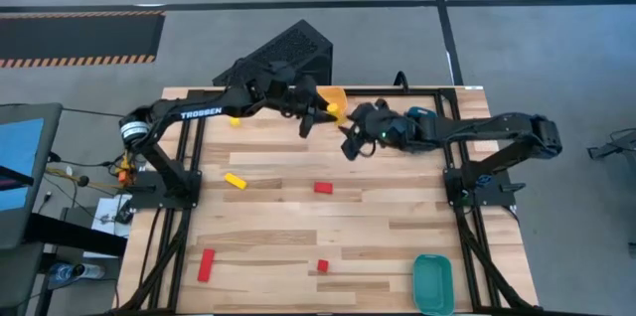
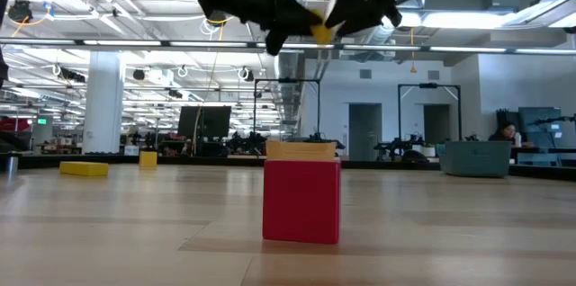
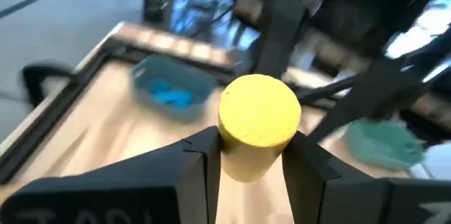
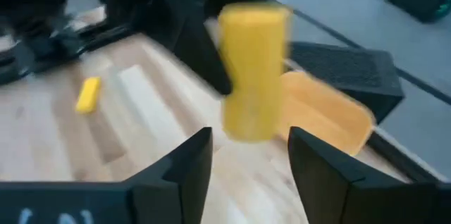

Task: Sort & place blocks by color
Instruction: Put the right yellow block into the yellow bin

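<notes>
Left gripper fingers pinching yellow cylinder; right gripper fingers spread, clear. Carry steadily over orange tray, then release low.

Open workshop hall around a pale wooden bench

The bench is planked in light wood, standing on a grey concrete floor crossed by dark seams, with a hazard-striped strip to one side. Beyond it, the low view shows a wide hall: white columns, ceiling ducts and strip lights, grey doors, dark monitors, and a person seated far off.
</notes>
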You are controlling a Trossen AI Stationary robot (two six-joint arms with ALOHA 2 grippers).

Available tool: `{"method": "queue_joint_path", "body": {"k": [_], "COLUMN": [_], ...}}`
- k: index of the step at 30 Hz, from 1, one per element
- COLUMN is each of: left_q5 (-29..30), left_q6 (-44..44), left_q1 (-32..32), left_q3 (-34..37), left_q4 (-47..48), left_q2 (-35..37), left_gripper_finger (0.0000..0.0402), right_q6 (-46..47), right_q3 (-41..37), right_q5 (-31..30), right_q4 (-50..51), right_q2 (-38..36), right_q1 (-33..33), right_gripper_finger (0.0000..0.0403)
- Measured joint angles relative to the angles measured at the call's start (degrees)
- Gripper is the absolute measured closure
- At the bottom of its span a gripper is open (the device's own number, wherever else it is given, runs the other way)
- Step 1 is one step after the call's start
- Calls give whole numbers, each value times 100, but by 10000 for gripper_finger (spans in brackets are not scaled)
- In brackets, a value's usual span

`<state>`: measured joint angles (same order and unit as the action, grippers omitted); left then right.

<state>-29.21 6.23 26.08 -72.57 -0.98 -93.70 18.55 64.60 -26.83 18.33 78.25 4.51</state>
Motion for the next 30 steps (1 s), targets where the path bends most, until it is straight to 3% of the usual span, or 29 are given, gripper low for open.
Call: {"method": "queue_joint_path", "body": {"k": [3, 7, 10, 16, 22, 30], "left_q5": [409, 1485, 1438, 1431, 2117, 2240], "left_q6": [-326, -1264, -1440, -758, -803, -1103], "left_q1": [221, 473, 682, 930, 997, 1045], "left_q3": [4, 128, 176, 181, 174, 179], "left_q4": [290, 293, -179, -496, -178, 126], "left_q2": [-8, -194, -753, -1735, -1973, -2014], "left_gripper_finger": [314, 314, 314, 314, 303, 272], "right_q6": [-1, 15, 70, 83, 34, -348], "right_q3": [4, 4, 4, 7, 15, 11], "right_q5": [-1, 0, 174, 800, 1178, 1301], "right_q4": [-22, -55, -117, -98, -104, -488], "right_q2": [-6, -8, -8, -10, 25, 369], "right_q1": [343, 809, 1137, 1590, 1727, 1788], "right_gripper_finger": [181, 169, 170, 179, 181, 178]}}
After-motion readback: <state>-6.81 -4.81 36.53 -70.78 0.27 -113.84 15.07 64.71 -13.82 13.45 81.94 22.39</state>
